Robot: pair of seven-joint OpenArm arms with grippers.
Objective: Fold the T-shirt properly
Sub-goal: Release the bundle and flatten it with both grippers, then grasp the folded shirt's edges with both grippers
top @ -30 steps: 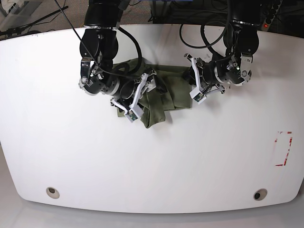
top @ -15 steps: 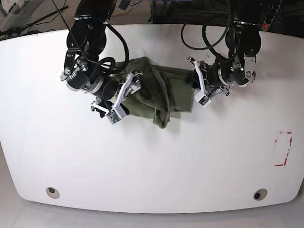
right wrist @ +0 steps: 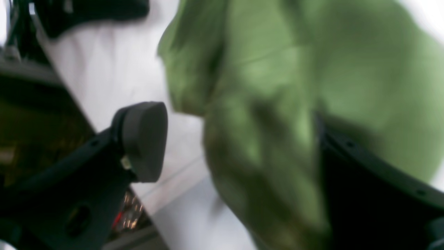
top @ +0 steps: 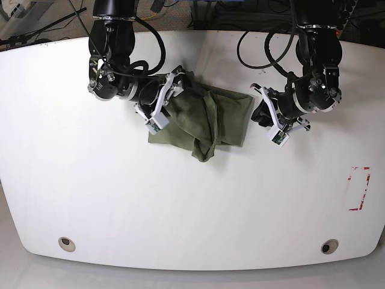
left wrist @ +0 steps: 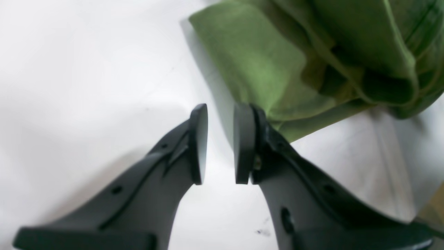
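Olive-green T-shirt lies bunched on the white table's far middle, loosely doubled over itself and rumpled. Its right side spreads fairly flat, a thick fold ridge runs down the centre, and one corner pokes toward the near edge.

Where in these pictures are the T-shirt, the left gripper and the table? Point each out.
T-shirt [top: 204, 117], base view, middle of the bunched green cloth.
Left gripper [left wrist: 220, 142], left wrist view, gap between its fingertips.
Table [top: 192, 205], base view, bare white top.

No readable text, label or number shows in any view.
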